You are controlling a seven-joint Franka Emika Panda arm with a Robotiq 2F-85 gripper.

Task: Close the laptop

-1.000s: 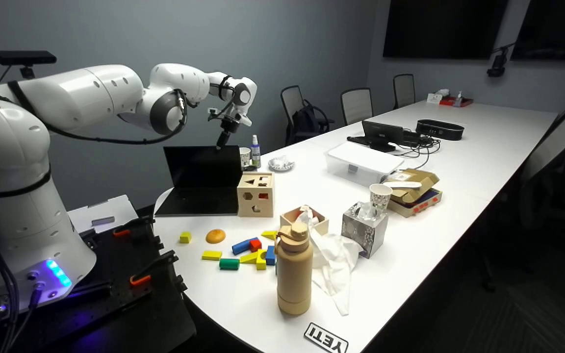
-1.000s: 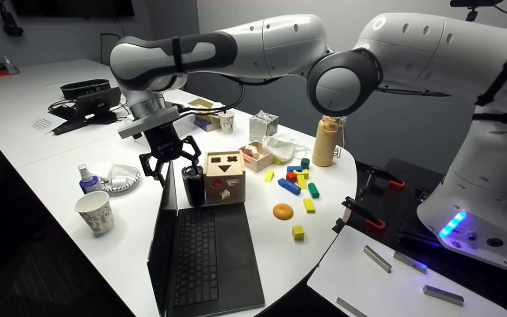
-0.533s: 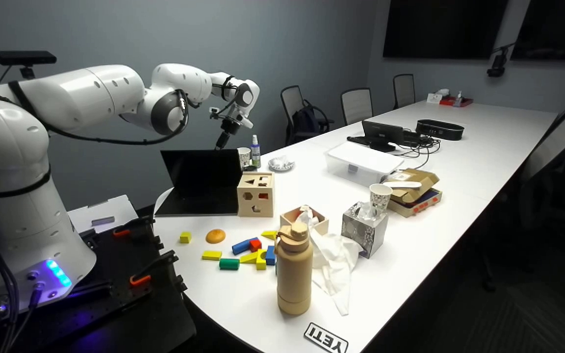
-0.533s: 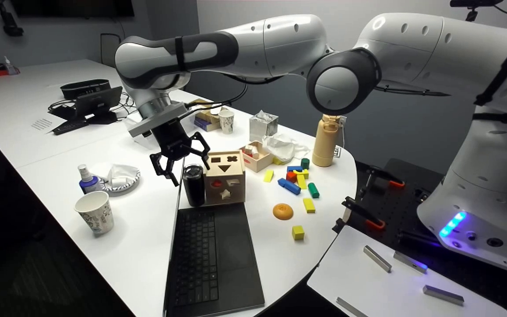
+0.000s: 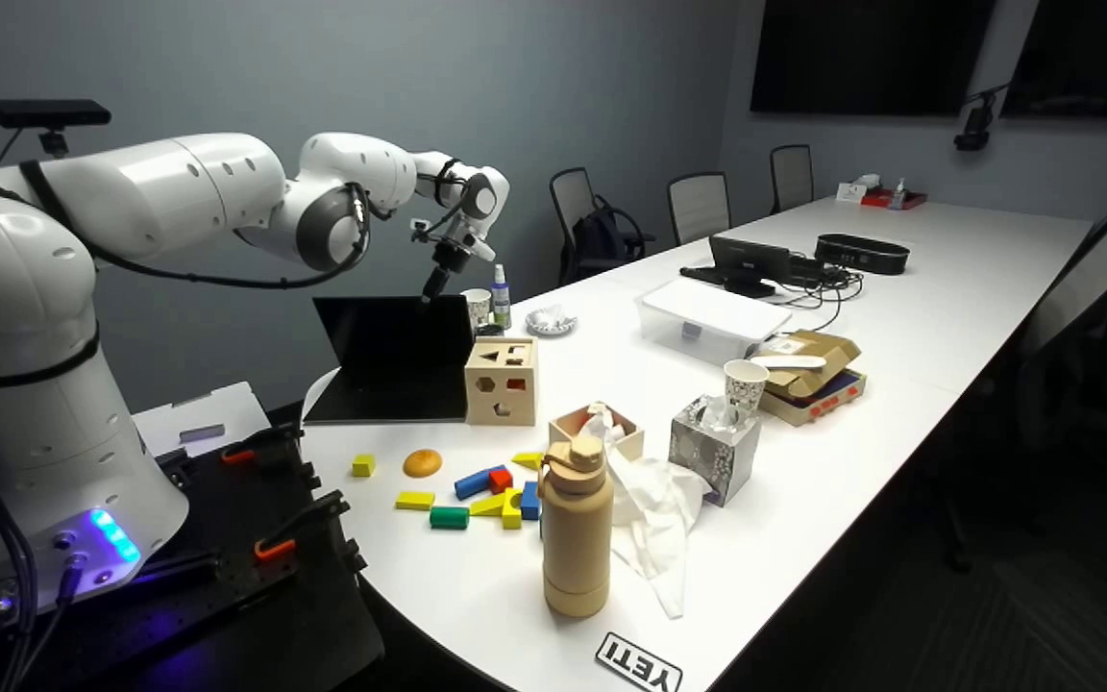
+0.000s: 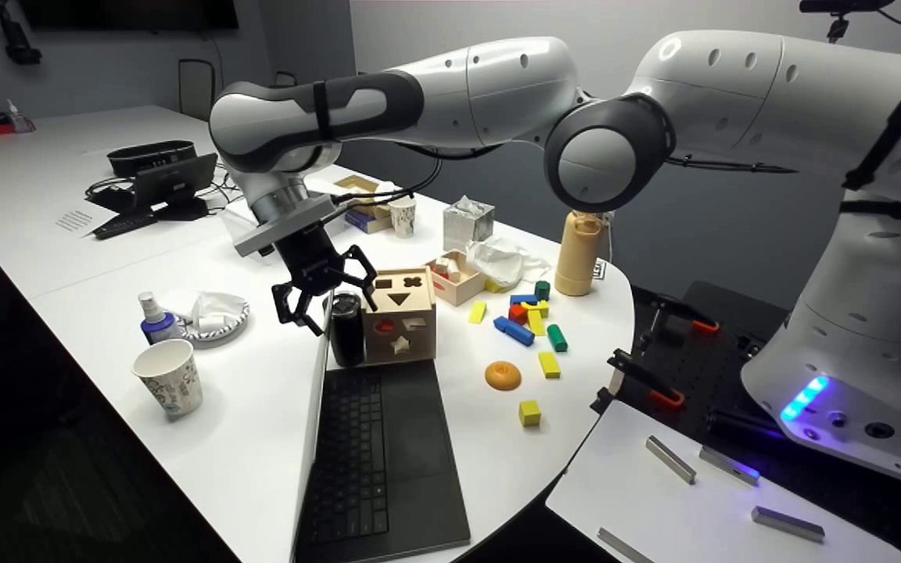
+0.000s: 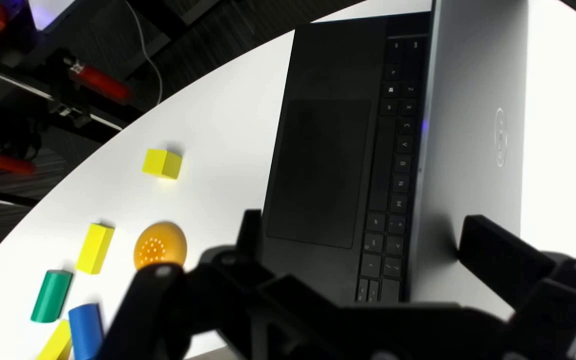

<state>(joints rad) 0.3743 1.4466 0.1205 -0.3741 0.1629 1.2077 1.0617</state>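
Clearly, the laptop (image 6: 388, 461) sits on the bench (image 6: 247, 446) with its lid (image 7: 473, 145) raised above the keyboard (image 7: 393, 165). The jaws stand spread wide apart. In the wrist view the lid shows between them, one jaw on the keyboard side, the other near the grey back; whether either touches it, I cannot tell. In both exterior views a wooden cube (image 6: 400, 317) with cut-out holes stands just beside the laptop. A black tumbler (image 6: 347, 335) stands next to the cube.
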